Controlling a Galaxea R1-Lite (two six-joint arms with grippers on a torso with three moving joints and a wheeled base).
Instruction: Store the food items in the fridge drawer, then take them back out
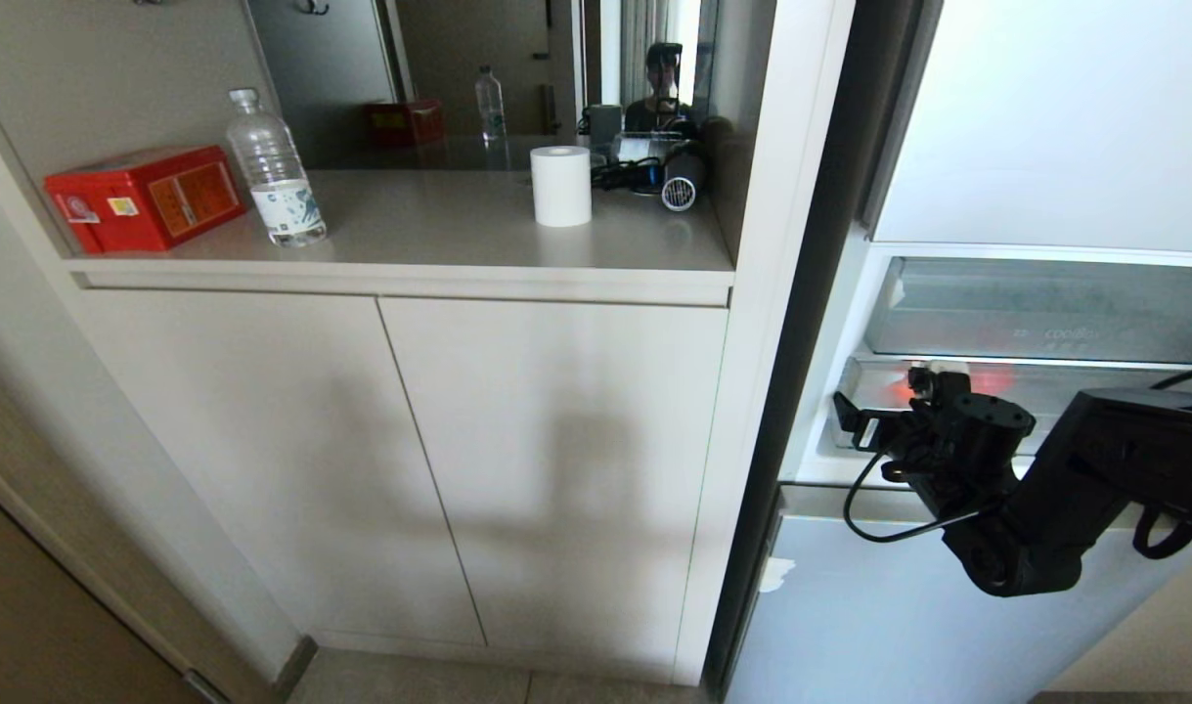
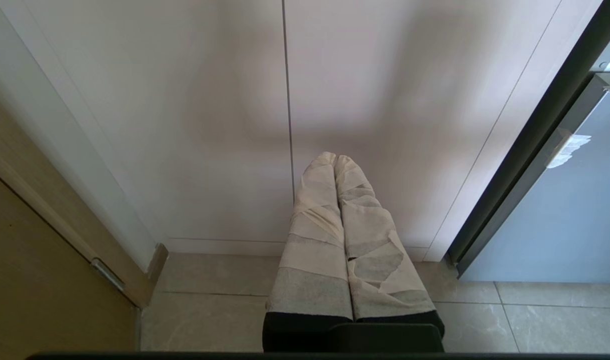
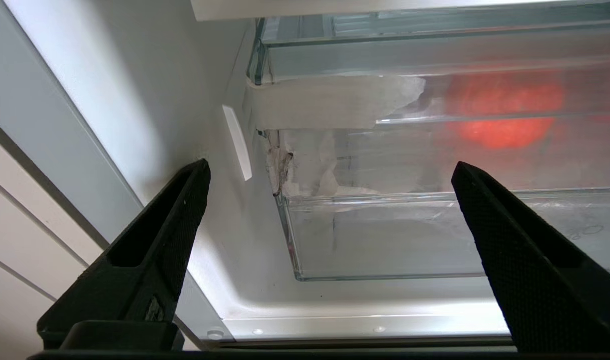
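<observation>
A: Status on the right gripper (image 3: 330, 225)?

B: It sits in front of the open fridge, at the left end of the transparent plastic fridge drawer (image 3: 435, 235). Black jaws stand wide apart, nothing between them. In the head view the right gripper (image 1: 864, 420) is level with that drawer, pointing in.

A: Where is the food?

B: One orange-red round fruit (image 3: 502, 115) glows through the clear wall, inside the drawer toward its back, right of the taped left corner. In the head view it shows only as a red glow (image 1: 977, 383) behind the gripper. A darker red patch sits at the right edge of the wrist view; cannot tell if that is the second fruit.

A: So storing is done?

B: Looks that way for at least one fruit. Judging from the wide jaws aimed at the drawer, this reads as either the approach to fetch it back out or clearing away after the drop. Cannot tell which.

A: Left arm?

B: Parked low. The left gripper (image 2: 337, 165) has its tape-wrapped jaws pressed together, pointing at the white cabinet doors (image 2: 209, 125) beside the fridge. Idle, out of the way.

A: Risks?

B: The drawer's clear front rim lies between jaws and fruit; a reach likely has to go over it, not through.
</observation>
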